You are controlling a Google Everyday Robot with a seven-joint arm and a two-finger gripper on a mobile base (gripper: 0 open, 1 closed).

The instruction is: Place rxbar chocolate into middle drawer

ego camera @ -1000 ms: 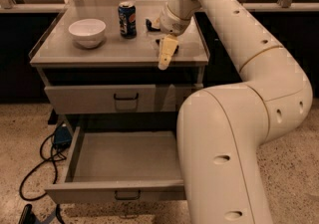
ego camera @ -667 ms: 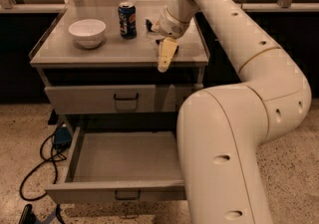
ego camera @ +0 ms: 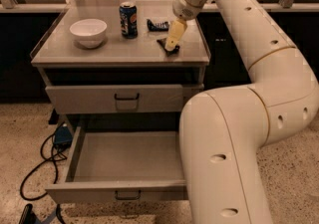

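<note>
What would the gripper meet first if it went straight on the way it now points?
The gripper points down at the cabinet top. First in its line is the rxbar chocolate, lying right under its tip. Depth is unclear, so it may already be touching it.

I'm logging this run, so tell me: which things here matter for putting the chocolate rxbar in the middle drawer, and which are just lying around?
Job:
- gripper, down at the counter's right side
- rxbar chocolate, right under it
- middle drawer, pulled open

Lying about:
- white bowl
- soda can
- dark packet
- upper drawer, shut
- floor cables
</note>
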